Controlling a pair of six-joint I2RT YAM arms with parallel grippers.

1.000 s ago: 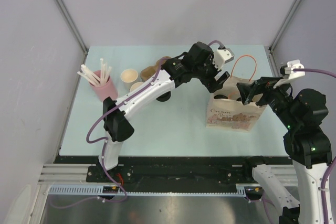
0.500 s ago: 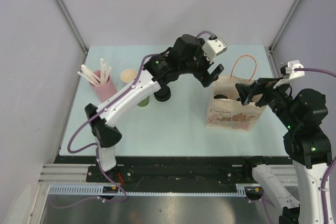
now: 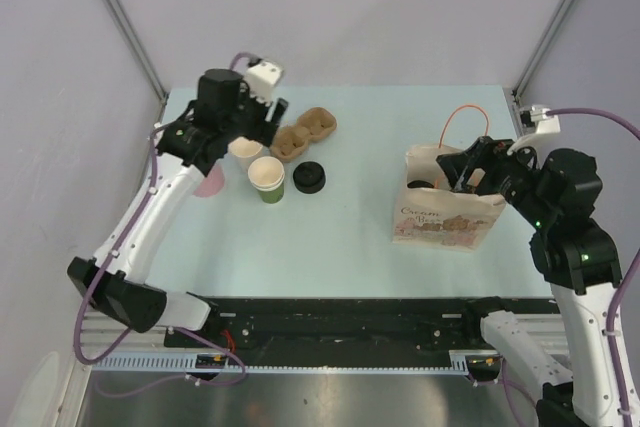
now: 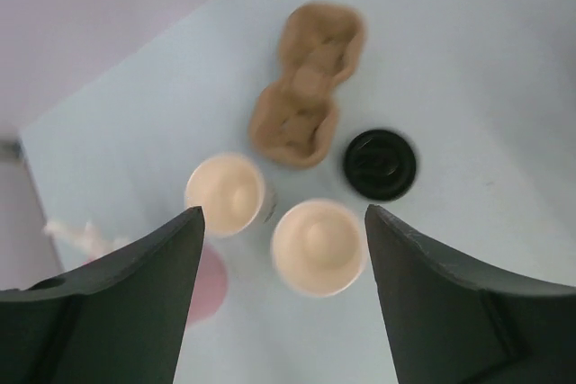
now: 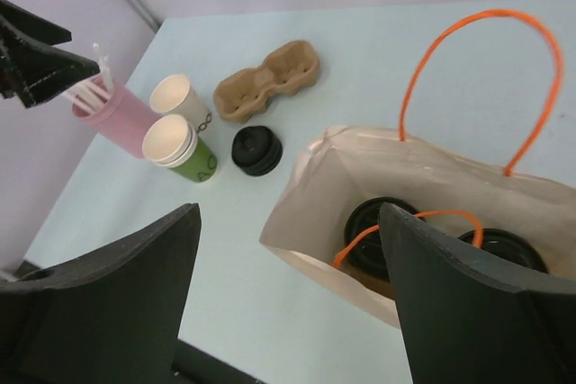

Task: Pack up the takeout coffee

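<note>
Packing is looking partly done: both lidded cups (image 5: 382,227) are sitting inside the paper bag (image 5: 360,164) under the open right gripper (image 5: 288,213), which is moving left, clear of the orange handle (image 5: 490,13). Farther off, the left gripper (image 4: 283,216) is sweeping open past lidless cups (image 4: 318,246).

White arms (image 3: 150,222), black joints (image 3: 222,97), purple cables (image 3: 590,113)

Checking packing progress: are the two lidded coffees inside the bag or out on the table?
Inside. The right wrist view shows two black lids side by side in the open paper bag.
</note>
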